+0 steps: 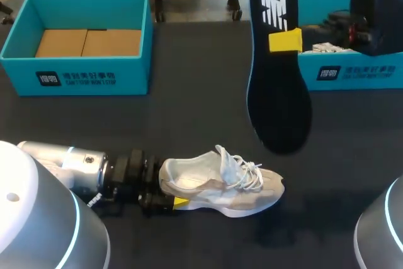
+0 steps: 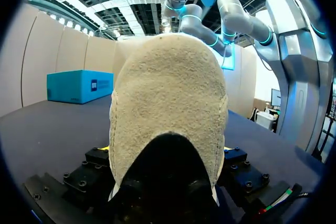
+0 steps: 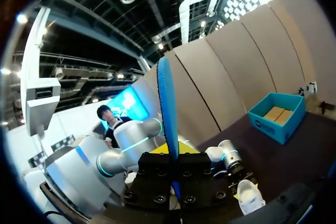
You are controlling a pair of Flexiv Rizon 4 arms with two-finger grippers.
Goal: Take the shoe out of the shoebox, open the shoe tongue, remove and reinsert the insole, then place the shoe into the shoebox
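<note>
Tabletop, black and wide, fills the head view. At its far left corner stands an open teal left shoebox with only a brown cardboard floor showing; a right shoebox of the same teal sits at the far right, partly hidden behind my right arm. Between them, raised well above the table, hangs a dark navy insole, upright with its white logo facing the camera and its toe end downward. My right gripper is clamped across its upper part, one yellow tip showing on the near face. Near the front edge a beige and white shoe rests on its sole, toe toward my right, laces loose. My left gripper is closed on its heel, which fills the left wrist view. Reinserting the insole looks to be the step in hand. I judge it best to brace the heel firmly, bring the insole down toe-first into the collar at a shallow angle, and avoid snagging the laces or tongue.
</note>
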